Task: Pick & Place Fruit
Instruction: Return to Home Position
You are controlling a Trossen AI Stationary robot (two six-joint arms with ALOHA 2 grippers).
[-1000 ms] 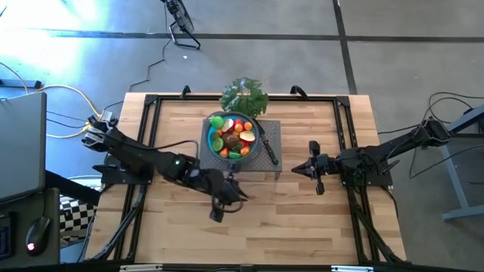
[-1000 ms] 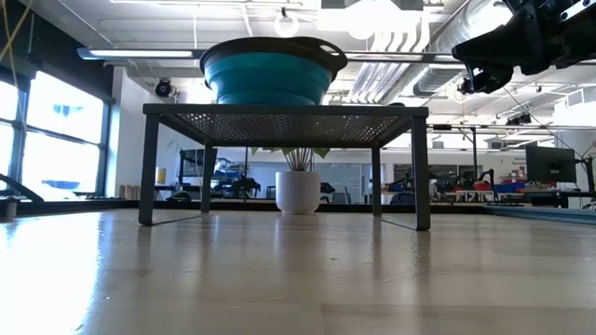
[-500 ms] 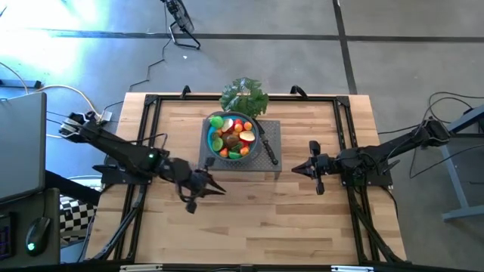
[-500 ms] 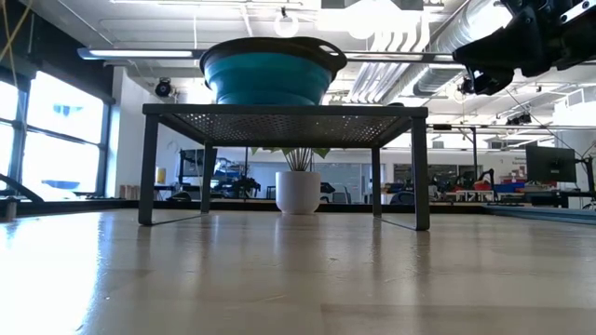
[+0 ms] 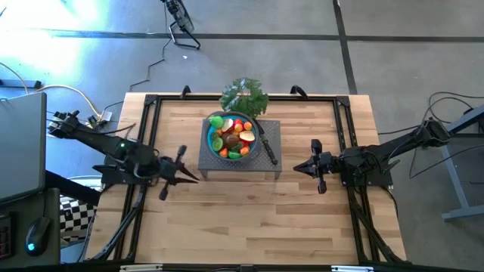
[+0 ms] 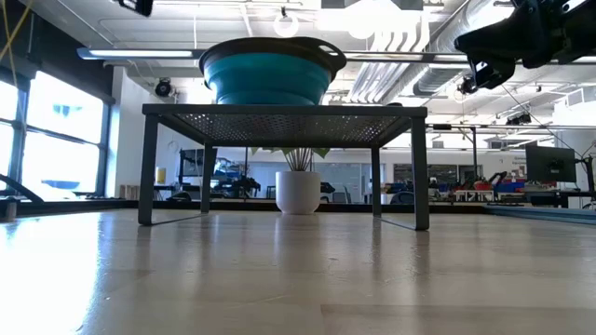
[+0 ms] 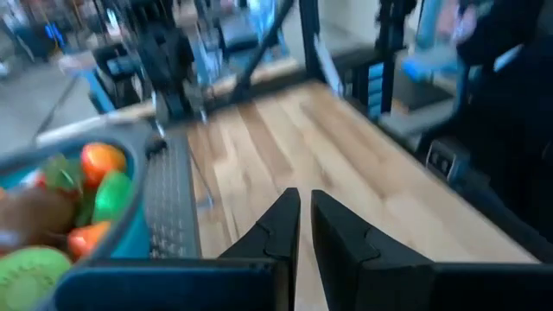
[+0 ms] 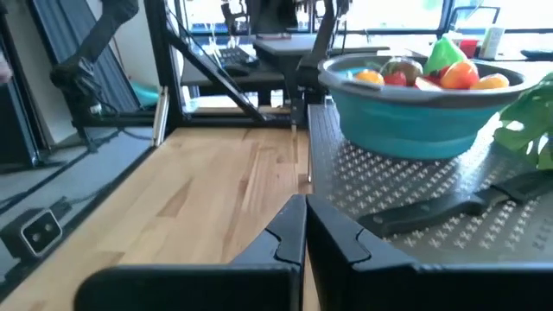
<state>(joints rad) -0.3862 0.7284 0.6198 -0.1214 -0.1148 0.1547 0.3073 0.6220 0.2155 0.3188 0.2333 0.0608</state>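
Filling the blue strainer bowl (image 6: 270, 76), the toy fruit (image 5: 231, 137) is seen on the grey perforated shelf (image 5: 272, 130) at the far middle of the desk (image 5: 249, 219). The left pincer (image 5: 193, 178) is held over the desk just left of the shelf, its fingers drawn together with nothing gripped. The right pincer (image 5: 296, 169) is held to the right of the shelf, likewise closed and empty. A black-handled knife (image 5: 268, 151) is laid beside the bowl.

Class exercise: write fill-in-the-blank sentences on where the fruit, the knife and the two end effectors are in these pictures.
The fruit lies inside the ____ strainer bowl.
The black-handled knife lies on the shelf, on the bowl's side nearer the ____ arm.
The left end effector and the right end effector are both ____ (open/shut) and empty.
Missing words: blue; right; shut.
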